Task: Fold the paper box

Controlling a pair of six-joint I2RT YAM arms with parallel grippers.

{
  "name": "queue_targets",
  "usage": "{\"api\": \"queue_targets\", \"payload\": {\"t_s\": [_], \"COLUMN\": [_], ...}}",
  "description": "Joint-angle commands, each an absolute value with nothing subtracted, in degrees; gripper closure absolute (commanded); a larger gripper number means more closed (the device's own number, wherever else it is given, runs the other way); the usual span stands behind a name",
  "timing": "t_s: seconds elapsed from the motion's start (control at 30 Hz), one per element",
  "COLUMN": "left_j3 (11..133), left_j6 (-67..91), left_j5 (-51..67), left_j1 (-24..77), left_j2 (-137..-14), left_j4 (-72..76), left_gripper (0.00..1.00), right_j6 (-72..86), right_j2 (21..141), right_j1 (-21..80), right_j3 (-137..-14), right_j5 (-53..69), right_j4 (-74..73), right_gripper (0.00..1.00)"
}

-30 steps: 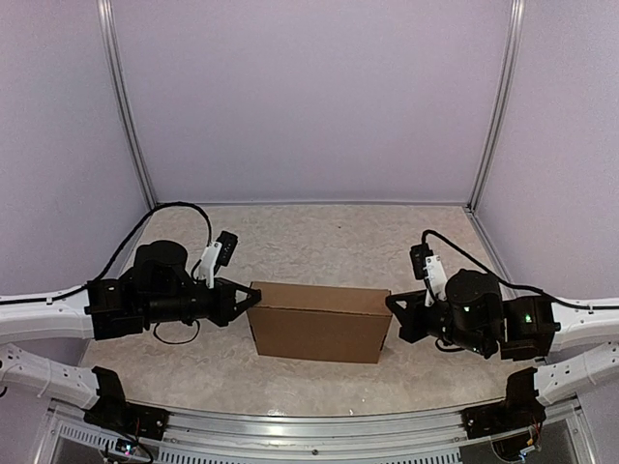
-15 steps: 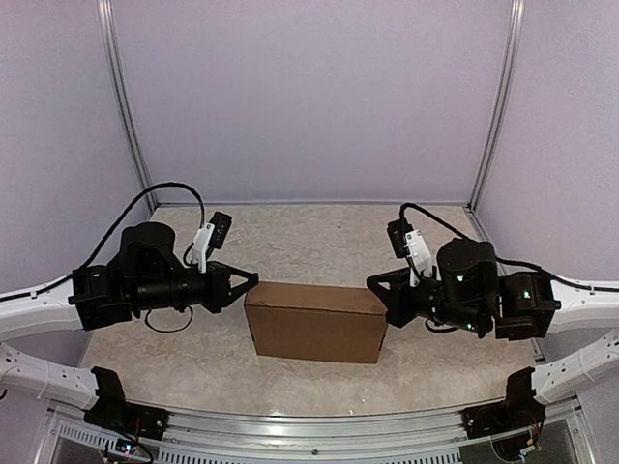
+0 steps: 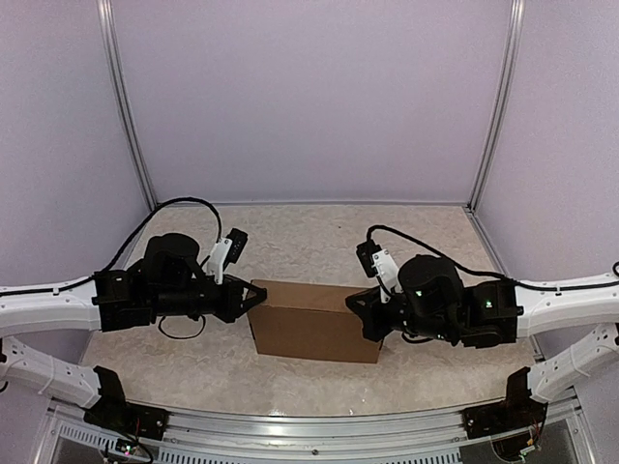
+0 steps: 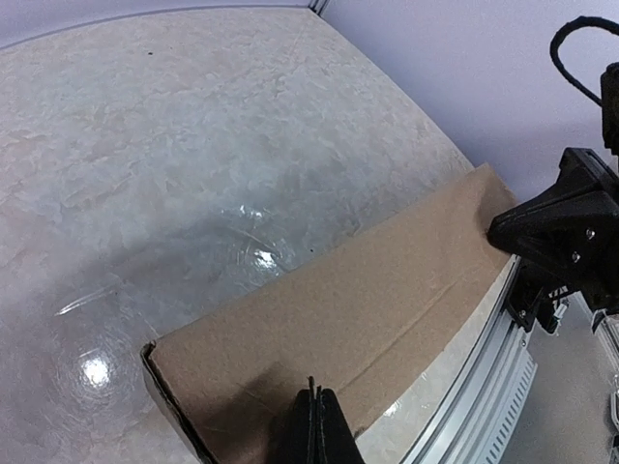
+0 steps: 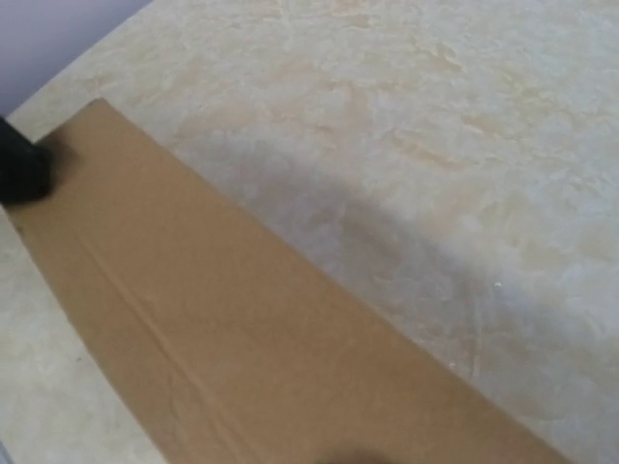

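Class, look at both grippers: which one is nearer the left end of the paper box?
Left. The left gripper, shut, is at the top edge of the paper box at that end. The right gripper, also shut, is at the opposite end.

Paper box, right end: tucked behind the right gripper in the top view.
Paper box, right wrist view: ran off the bottom edge, its near end unseen.
Right gripper's own fingers: just a dark smudge at that view's bottom edge.
Left gripper: cropped at the left edge, so contact with the cardboard couldn't be told.
Dark shape: blurred and cut by the left edge.
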State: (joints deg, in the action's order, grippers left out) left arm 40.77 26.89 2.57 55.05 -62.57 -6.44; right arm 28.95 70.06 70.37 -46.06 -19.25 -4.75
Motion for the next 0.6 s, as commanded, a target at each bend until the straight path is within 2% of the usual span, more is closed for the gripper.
{"api": "queue_targets", "payload": {"t_s": [0.0,0.17,0.57], "left_j3": [39.26,39.55,45.52], "left_j6": [29.1,29.04,27.23], "left_j5": [2.42,1.84,-1.1], "left_j1": [54.97,55.19,55.83], "left_j2": [-66.41,-67.98,-63.22], "left_j4": [-7.86,-8.71,-11.7], "left_gripper": [1.0,1.0,1.0], "right_j6": [31.38,31.11,27.1], "right_j2": [68.86,66.01,61.06], "right_j1": [70.41,70.55,70.49], "right_j3": [-42.81,-42.62,-44.01], "right_j5": [-20.17,-21.55,-18.44], "right_j4": [-9.17,-10.45,-8.87], "right_gripper": [1.0,1.0,1.0]}}
